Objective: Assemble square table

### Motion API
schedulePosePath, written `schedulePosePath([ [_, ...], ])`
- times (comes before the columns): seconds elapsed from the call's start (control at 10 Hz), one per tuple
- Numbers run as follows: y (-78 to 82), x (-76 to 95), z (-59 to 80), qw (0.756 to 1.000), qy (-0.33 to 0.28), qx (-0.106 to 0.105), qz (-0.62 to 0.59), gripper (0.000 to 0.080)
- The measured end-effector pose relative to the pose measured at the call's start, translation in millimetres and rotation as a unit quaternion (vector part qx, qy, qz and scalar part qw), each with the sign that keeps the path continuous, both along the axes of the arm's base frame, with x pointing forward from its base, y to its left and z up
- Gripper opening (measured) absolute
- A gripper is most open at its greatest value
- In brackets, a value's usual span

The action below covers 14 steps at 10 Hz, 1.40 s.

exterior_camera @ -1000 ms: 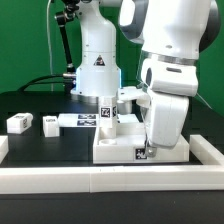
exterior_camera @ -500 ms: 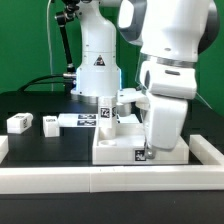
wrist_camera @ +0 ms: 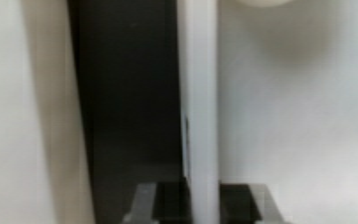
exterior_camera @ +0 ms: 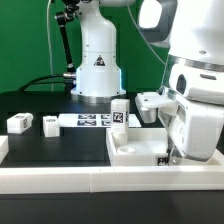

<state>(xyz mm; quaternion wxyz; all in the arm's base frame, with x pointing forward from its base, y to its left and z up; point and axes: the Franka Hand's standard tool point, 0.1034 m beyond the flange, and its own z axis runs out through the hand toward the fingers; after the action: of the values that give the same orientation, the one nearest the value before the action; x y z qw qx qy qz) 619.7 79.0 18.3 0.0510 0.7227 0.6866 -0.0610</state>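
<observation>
Jaws closed, pinching what looks like the thin raised rim (wrist_camera: 197,100) of the top (exterior_camera: 135,148). The wrist view shows a dark finger (wrist_camera: 163,205) on either side of that white strip.

Top lies flat on the worktop (exterior_camera: 40,150), just beside the marker board (exterior_camera: 88,120), off its end at the exterior view's right and nearer the camera.

One leg (exterior_camera: 119,113) stands upright at that same end of the board; seated or merely standing, we cannot tell. Beyond the board's other end lie a near leg (exterior_camera: 50,123) and a far leg (exterior_camera: 18,122), both loose.

We judge the step to be positioning the top by its rim. Next move calls for letting go, lifting clear, then fetching a loose leg.
</observation>
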Motion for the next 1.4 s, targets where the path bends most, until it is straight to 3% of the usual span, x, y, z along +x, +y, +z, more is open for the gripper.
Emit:
schedulePosePath([
  [0.3,-2.6,-1.2,-1.3,1.000,0.001,0.000,-0.002,0.0065],
  [0.4,-3.2,-1.1,-1.3,1.000,0.001,0.000,-0.003,0.0295],
  [0.5,-4.7,-3.6,-0.5,1.000,0.007,-0.002,-0.005,0.0295],
  [0.6,-7.5,-9.2,4.1,1.000,0.019,-0.007,-0.009,0.0478],
  [0.7,-9.7,-9.6,13.8,1.000,0.022,-0.010,-0.018,0.0478],
  [0.8,-10.5,-8.8,23.0,0.999,0.009,-0.008,-0.038,0.0610],
  [1.0,-21.0,-16.8,37.1,0.998,-0.003,-0.011,-0.056,0.0637],
  [1.2,-41.7,-24.5,53.0,0.998,-0.005,-0.013,-0.065,0.0647],
  [1.4,-58.1,-31.0,52.8,0.996,-0.008,-0.012,-0.088,0.0649],
])
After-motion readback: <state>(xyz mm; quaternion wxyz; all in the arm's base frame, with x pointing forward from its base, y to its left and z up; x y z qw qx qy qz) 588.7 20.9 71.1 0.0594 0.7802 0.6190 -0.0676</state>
